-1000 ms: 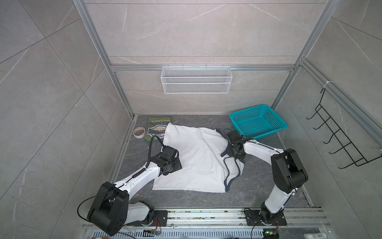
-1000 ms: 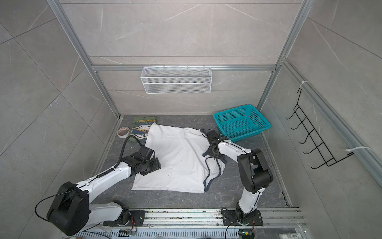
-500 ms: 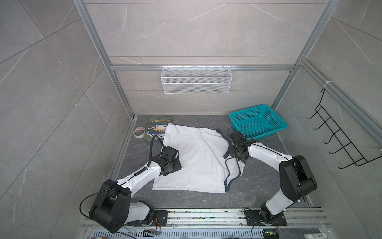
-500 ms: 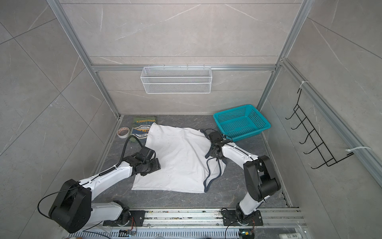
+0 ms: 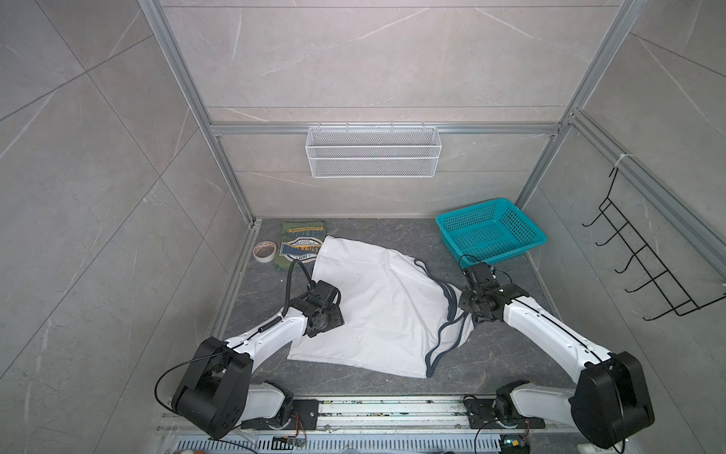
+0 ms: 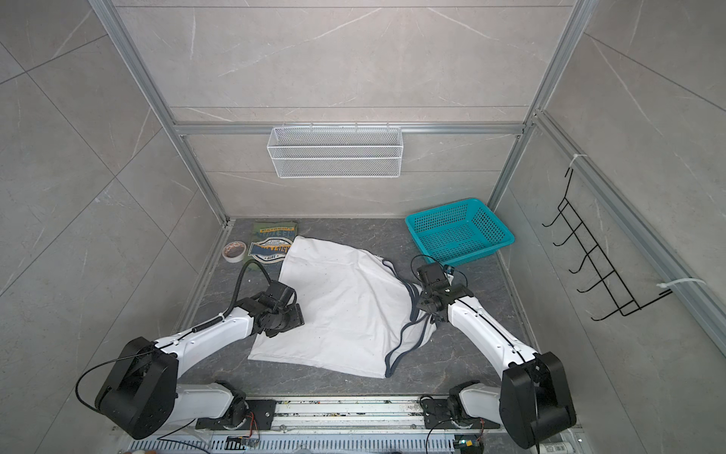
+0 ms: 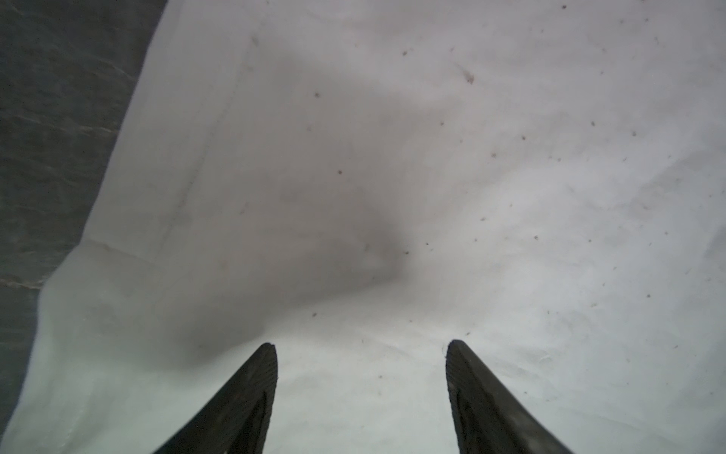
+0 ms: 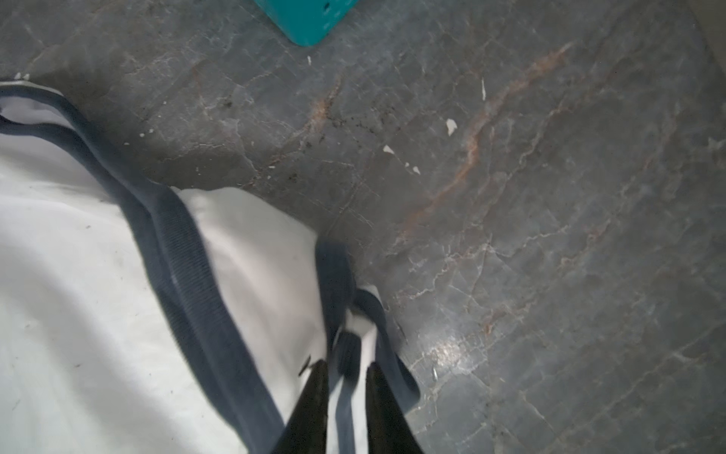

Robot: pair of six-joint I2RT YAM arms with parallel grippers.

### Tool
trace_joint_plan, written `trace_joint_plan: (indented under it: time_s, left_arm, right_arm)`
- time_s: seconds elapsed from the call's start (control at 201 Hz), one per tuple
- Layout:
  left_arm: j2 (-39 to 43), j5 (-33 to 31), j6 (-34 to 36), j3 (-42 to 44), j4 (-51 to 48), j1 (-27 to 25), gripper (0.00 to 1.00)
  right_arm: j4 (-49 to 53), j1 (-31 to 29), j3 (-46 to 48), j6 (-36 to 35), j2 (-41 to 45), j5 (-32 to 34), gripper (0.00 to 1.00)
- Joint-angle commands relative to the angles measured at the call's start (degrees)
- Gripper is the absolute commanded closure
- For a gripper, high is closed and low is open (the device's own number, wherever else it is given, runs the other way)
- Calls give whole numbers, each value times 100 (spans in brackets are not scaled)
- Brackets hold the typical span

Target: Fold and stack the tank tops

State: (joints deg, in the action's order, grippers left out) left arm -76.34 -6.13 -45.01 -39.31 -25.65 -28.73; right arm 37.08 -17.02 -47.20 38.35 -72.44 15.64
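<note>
The white tank top (image 5: 377, 310) lies spread out on the dark surface (image 5: 491, 353), in the middle between the two arms. Its long axis runs across the surface from left to right: the hem is on the side of the left arm, and the straps with the dark grey trim (image 8: 176, 255) are on the side of the right arm. The olive green tank top (image 5: 300, 245) is at the back left, already folded small, with its graphic facing up. It lies beside a roll of tape (image 5: 264, 250), and a back corner of the white top lies just at its edge. The teal basket (image 5: 491, 232) stands at the back right, well apart from the cloth.

The right fingers (image 8: 312, 405) are opening around a strap end of the white tank top; dark trim and white cloth show between them, not pinched, well above the surface. The left fingers (image 7: 251, 393) are spread wide and grasp nothing. They hang over the cloth close to the hem, pointing toward the body of the top.

So each arm is at its own end of the long axis. I think the next move depends on this. The right arm could grip the strap end and carry it over toward the hem, while the left fingers press or take the hem so that the cloth does not slide. The loose front strap is not held and may drag or twist.
</note>
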Motion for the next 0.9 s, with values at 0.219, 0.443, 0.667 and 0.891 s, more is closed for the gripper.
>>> trace_joint_plan:
  time_s: [0.219, 0.443, 0.667, 0.891]
  left_arm:
    - [9, -187, 63, 61, -46, 24, 29]
    - [-20, -161, 53, 103, -2, 24, 29]
    - [-22, -150, 50, 95, -19, 22, 29]
    - [-61, -164, 37, 134, 28, 23, 29]
  right_arm:
    - [-296, 671, 471, -157, -29, -1124, 68]
    - [-568, 815, 388, -220, -283, -1249, 67]
    - [-723, 1051, 313, -303, -639, -1206, 70]
    - [-855, 1067, 321, -487, -680, -1324, 76]
